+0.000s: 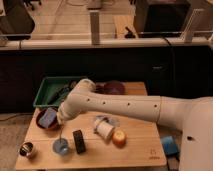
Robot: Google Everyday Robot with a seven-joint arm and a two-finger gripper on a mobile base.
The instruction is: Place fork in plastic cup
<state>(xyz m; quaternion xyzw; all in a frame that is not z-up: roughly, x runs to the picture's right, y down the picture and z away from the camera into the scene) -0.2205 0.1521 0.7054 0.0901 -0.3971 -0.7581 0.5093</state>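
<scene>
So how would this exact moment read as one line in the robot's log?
pincer: above plastic cup | fork: hanging upright over cup | stage: about to release
</scene>
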